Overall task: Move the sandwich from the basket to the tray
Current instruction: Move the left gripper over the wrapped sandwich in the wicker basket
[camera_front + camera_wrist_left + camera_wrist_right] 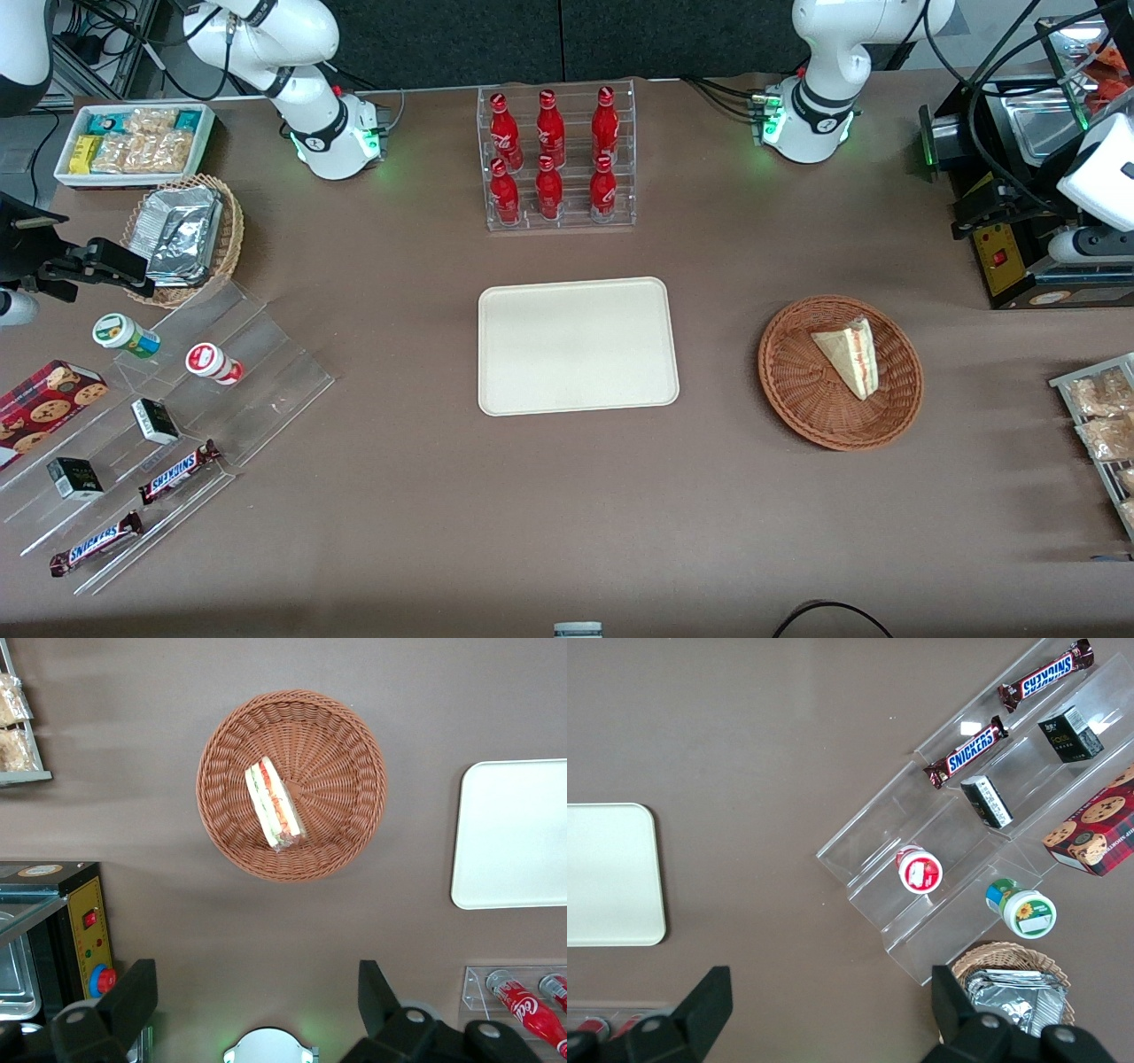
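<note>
The sandwich [850,354], a pale triangular wedge with red and green filling, lies in the reddish-brown wicker basket [802,403]. The basket stands beside the cream tray [578,346], toward the working arm's end of the table. The tray holds nothing. The left arm's gripper [974,215] hangs high above the table near the black machine, farther from the front camera than the basket, well apart from it. In the left wrist view the gripper [255,1001] is open and empty, its fingers [133,992] wide apart, with the sandwich [273,804], basket [345,744] and tray [514,833] below.
A clear rack of red bottles [556,159] stands farther from the front camera than the tray. A black machine with a red button [1019,257] and a rack of snack packets [1103,425] sit at the working arm's end. A paler basket of foil packets [182,235] and an acrylic display [177,416] sit at the parked arm's end.
</note>
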You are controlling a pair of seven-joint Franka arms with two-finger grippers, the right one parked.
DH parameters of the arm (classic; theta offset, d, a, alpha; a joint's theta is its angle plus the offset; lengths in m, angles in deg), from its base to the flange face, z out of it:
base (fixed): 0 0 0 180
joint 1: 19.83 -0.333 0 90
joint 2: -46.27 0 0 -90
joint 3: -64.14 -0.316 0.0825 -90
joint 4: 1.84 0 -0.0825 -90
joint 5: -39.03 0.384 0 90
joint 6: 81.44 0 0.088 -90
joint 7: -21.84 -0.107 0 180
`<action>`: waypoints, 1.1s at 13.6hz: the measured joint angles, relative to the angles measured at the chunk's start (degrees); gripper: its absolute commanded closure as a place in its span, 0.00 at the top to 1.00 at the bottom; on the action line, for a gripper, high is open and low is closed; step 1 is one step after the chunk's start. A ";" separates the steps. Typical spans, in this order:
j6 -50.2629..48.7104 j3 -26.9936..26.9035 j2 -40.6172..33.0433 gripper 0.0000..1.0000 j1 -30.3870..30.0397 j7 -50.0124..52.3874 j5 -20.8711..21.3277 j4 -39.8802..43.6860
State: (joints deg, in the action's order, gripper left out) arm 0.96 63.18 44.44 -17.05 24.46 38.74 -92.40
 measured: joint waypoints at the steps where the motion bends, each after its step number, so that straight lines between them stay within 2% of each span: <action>1: 0.00 0.00 0.00 1.00 -0.02 0.00 0.00 0.00; 5: 0.01 0.00 0.19 1.00 -0.14 -0.01 0.85 -1.22; 7: 1.41 -0.01 0.50 1.00 -0.19 -0.01 0.88 -5.07; 15: 20.25 -0.07 1.69 1.00 -0.42 2.96 0.89 -21.87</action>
State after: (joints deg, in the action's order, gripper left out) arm 21.21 63.10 46.13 -17.48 27.43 39.63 -114.28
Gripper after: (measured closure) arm 0.000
